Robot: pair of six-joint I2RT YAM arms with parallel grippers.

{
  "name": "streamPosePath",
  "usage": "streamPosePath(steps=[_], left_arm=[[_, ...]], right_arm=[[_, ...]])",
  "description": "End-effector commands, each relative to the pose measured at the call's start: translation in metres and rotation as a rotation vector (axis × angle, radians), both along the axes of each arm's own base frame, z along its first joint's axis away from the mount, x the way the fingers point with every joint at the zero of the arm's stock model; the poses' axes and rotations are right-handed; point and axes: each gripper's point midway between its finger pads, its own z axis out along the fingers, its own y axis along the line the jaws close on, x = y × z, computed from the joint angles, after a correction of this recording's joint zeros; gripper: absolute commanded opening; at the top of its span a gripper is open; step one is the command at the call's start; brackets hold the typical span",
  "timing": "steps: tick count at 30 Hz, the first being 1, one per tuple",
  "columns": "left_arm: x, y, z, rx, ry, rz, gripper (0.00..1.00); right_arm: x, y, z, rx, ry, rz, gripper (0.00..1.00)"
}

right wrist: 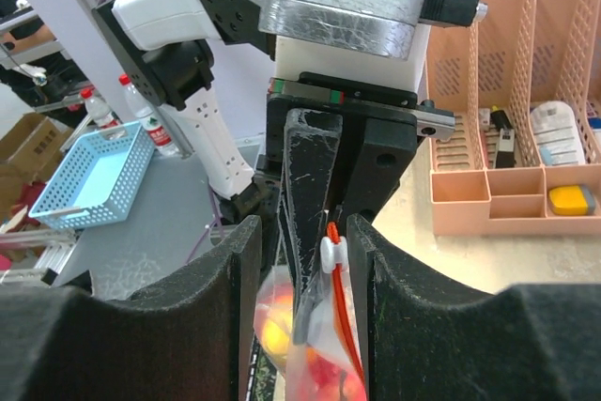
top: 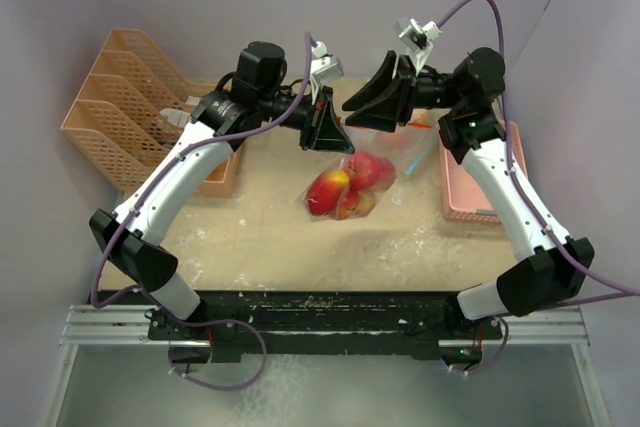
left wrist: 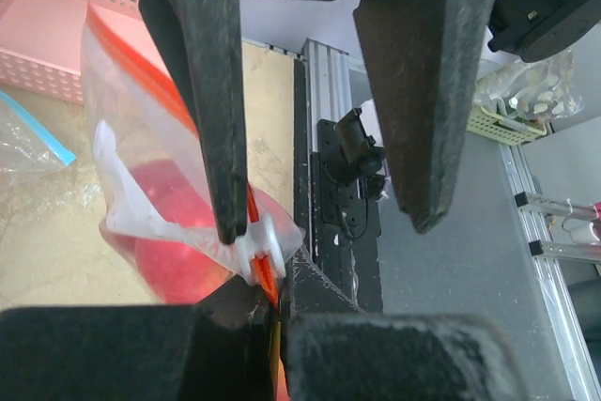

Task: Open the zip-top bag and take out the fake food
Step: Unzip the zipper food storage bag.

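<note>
**Slider may slip the jaws, bag may slip the pinch**

The zip-top bag [top: 385, 169] hangs above the table [top: 260, 237] with the fake food [top: 340, 189] bunched at its bottom. The left gripper [top: 326, 135] has its fingers pressed together on the bag's top edge. The right gripper [right wrist: 305, 224] stands spread around the white slider [right wrist: 331, 251] — which sits against one finger only. Closing off-centre could flick the slider aside, and a hard tug might pull the film out of the left pinch and drop the fruit.

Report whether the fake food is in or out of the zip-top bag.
In: the fake food sits bunched at the bottom of the clear zip-top bag, seen through its plastic.
</note>
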Motion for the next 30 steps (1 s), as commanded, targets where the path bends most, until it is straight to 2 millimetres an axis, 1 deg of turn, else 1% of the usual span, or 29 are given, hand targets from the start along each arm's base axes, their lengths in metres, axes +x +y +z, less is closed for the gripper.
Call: streamPosePath(steps=[1,6,11,15,20,23,27,30], left_arm=[[-0.017,0.009,0.047,-0.095,-0.132,-0.037,0.00],[-0.018,0.010,0.048,-0.093,-0.134,-0.036,0.00],[-0.018,0.011,0.048,-0.091,-0.137,-0.029,0.00],[-0.019,0.012,0.050,-0.092,-0.141,-0.025,0.00],[-0.019,0.012,0.050,-0.092,-0.145,-0.021,0.00],[-0.018,0.012,0.051,-0.093,-0.149,-0.016,0.00],[-0.017,0.012,0.053,-0.097,-0.156,-0.010,0.00],[-0.016,0.012,0.055,-0.099,-0.165,-0.001,0.00]], right_arm=[[-0.007,0.005,0.007,0.012,-0.033,0.033,0.43],[-0.003,0.007,0.005,0.012,-0.023,0.031,0.42],[-0.001,0.008,0.001,0.007,-0.009,0.034,0.36],[-0.001,0.009,-0.003,0.005,0.000,0.033,0.33],[0.000,0.009,-0.004,0.004,0.001,0.033,0.18],[-0.001,0.009,-0.005,0.004,0.004,0.033,0.12],[-0.001,0.009,-0.007,0.001,0.009,0.034,0.01],[-0.001,0.008,-0.007,0.000,0.013,0.033,0.00]])
